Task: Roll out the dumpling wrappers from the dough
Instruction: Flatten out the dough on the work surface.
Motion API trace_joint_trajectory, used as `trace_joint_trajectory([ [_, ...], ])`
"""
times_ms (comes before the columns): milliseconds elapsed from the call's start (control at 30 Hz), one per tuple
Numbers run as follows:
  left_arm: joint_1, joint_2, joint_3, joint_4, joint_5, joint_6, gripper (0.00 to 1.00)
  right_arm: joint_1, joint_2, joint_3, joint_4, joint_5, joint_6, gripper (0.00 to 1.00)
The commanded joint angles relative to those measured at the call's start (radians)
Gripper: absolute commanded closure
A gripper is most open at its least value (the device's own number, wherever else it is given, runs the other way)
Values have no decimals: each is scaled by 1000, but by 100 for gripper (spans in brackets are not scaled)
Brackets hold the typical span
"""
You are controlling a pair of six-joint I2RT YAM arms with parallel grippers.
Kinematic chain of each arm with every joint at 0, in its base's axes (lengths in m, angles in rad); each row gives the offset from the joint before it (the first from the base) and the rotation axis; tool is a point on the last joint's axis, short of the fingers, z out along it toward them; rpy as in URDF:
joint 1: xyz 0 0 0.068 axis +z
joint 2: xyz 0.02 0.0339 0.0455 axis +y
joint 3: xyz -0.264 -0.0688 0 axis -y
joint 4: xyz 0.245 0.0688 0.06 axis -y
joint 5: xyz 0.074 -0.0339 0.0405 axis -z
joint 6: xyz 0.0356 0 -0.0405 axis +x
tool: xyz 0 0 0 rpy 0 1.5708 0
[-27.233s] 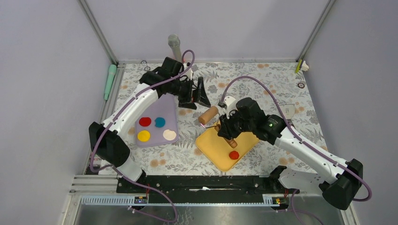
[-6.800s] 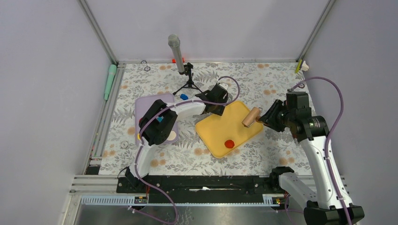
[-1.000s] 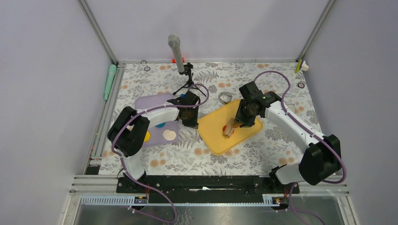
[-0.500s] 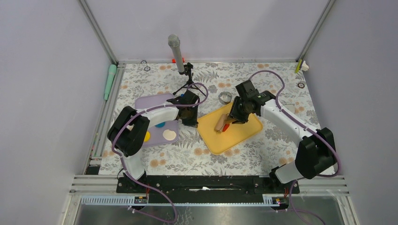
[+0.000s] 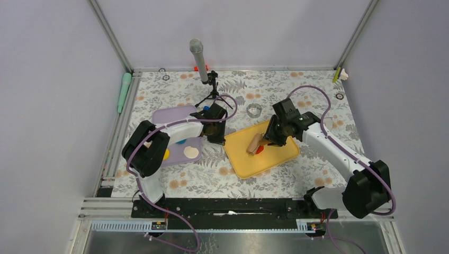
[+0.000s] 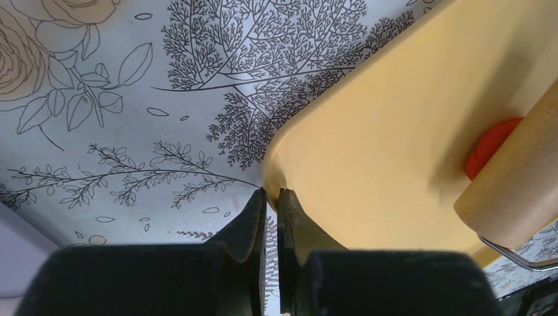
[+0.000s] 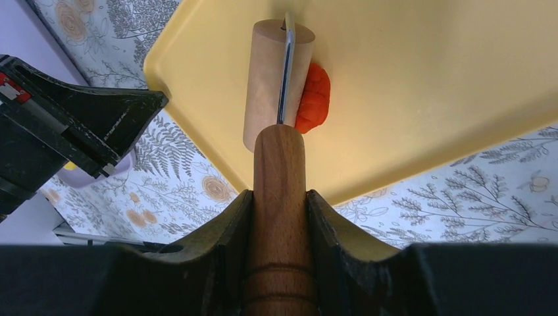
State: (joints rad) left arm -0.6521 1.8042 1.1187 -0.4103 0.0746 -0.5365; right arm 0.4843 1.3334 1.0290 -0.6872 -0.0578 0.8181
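Red dough [image 5: 260,151] lies on the yellow board [image 5: 275,156] as a ridged, half-flattened lump [image 7: 313,99]. The wooden roller [image 7: 272,79] presses on its left part. My right gripper [image 7: 279,197] is shut on the rolling pin's handle [image 7: 279,164], just right of the dough in the top view [image 5: 268,138]. My left gripper [image 6: 271,194] is shut on the board's left corner rim [image 6: 276,168], and the dough [image 6: 490,145] shows beyond it under the roller [image 6: 520,178]. Dumpling wrappers are in view on the purple tray.
A purple tray [image 5: 172,114] left of the board holds yellow [image 5: 165,154], cream [image 5: 190,152] and blue [image 5: 181,141] discs, partly under my left arm. A metal ring cutter [image 5: 254,110] lies behind the board. A microphone on a tripod [image 5: 204,69] stands at the back.
The roller ran left over the dough, then came back a little to the right. My left gripper closed at the board's corner.
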Motion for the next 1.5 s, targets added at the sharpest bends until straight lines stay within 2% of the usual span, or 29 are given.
trace_joint_trajectory([
  [0, -1, 7, 10, -56, -24, 66, 100, -18, -43, -5, -72, 93, -18, 100],
  [200, -2, 8, 12, -54, -13, 58, 100, -18, -34, 89, -42, 11, -12, 100],
  [433, -2, 3, 13, -53, -7, 61, 100, -18, -57, 163, -87, 2, -16, 100],
  [633, -2, 5, 17, -50, -4, 58, 100, -18, -84, 87, -86, -6, -4, 100],
  [1000, -1, 14, 24, -18, -17, 1, 100, -18, -148, -79, 20, -195, 71, 100],
  [1133, 0, 62, 87, 6, 27, -8, 100, -18, -150, -65, 19, -207, 47, 100],
  [1300, 13, 124, 212, -16, 0, 9, 100, -18, -144, -42, 43, -208, 28, 100],
  [1467, 26, 130, 288, -64, -2, 65, 100, -18, -137, -11, -13, -179, 3, 100],
])
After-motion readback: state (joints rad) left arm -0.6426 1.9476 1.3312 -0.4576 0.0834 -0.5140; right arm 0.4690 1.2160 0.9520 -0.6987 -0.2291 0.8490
